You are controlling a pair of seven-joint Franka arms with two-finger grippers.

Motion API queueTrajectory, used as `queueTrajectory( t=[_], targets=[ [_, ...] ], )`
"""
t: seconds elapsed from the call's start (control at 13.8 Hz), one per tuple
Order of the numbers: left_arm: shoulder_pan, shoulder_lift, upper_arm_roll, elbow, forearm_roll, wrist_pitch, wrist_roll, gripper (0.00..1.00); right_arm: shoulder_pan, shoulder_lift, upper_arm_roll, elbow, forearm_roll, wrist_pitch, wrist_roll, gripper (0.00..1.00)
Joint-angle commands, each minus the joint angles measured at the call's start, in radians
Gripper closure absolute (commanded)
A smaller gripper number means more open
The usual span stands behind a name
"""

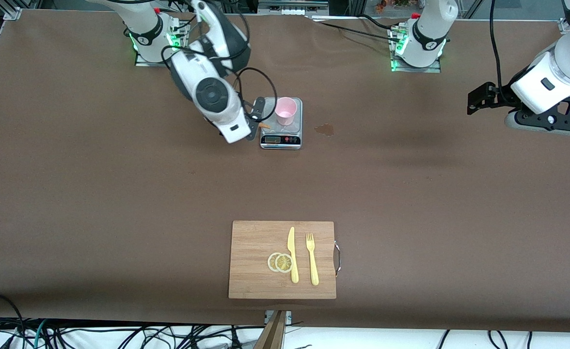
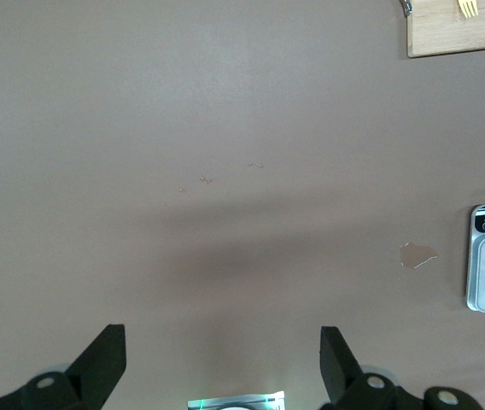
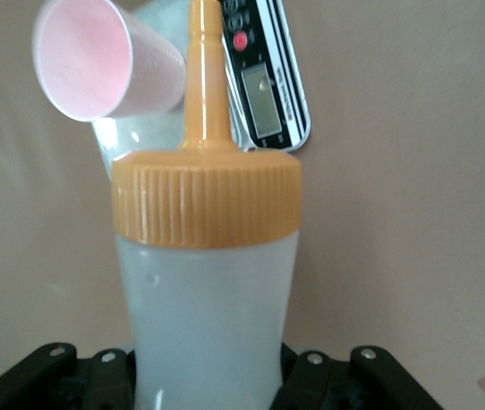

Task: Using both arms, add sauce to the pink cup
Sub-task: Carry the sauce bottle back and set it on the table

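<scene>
The sauce (image 3: 207, 282), a translucent whitish squeeze bottle with a ribbed orange cap and tapered nozzle, is pinched between the fingers of the right gripper (image 3: 208, 376) just beside the grey scale (image 1: 281, 130), its nozzle pointed at the scale's display edge rather than into the pink cup (image 1: 285, 111). A spill is judged likely if the soft bottle is squeezed before the tip is brought over the rim: sauce would land on the scale's smooth metal plate. The light, tapered, glossy plastic cup stands upright on the scale and could be tipped by a nudge. The left gripper (image 2: 221, 363) waits, fingers spread, over bare table (image 2: 225, 128) well apart from the scale, toward the left arm's end.
</scene>
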Motion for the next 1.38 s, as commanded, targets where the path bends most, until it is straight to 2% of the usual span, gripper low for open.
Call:
queueTrajectory(
  t=[0.0,0.29,0.51,0.73,1.02,1.31],
  targets=[
    [-0.003,0.017,0.0,0.036,0.012,-0.025,-0.013,0.0,-0.138,-0.031,0.033,-0.004,0.139,-0.044,-0.186,1.0],
    [-0.003,0.017,0.0,0.036,0.012,-0.025,-0.013,0.0,-0.319,-0.029,0.033,-0.004,0.327,-0.14,-0.527,1.0],
    [-0.003,0.017,0.0,0.036,0.012,-0.027,-0.013,0.0,-0.443,-0.027,0.031,-0.004,0.41,-0.239,-0.734,1.0],
    [-0.003,0.017,-0.001,0.036,0.012,-0.027,-0.013,0.0,-0.553,0.003,0.025,-0.007,0.453,-0.328,-0.986,1.0],
    [-0.003,0.017,-0.001,0.036,0.012,-0.027,-0.013,0.0,-0.666,0.138,0.019,-0.005,0.505,-0.406,-1.328,1.0],
    [-0.003,0.017,-0.001,0.036,0.012,-0.027,-0.013,0.0,-0.706,0.305,-0.039,0.002,0.543,-0.454,-1.564,1.0]
  ],
)
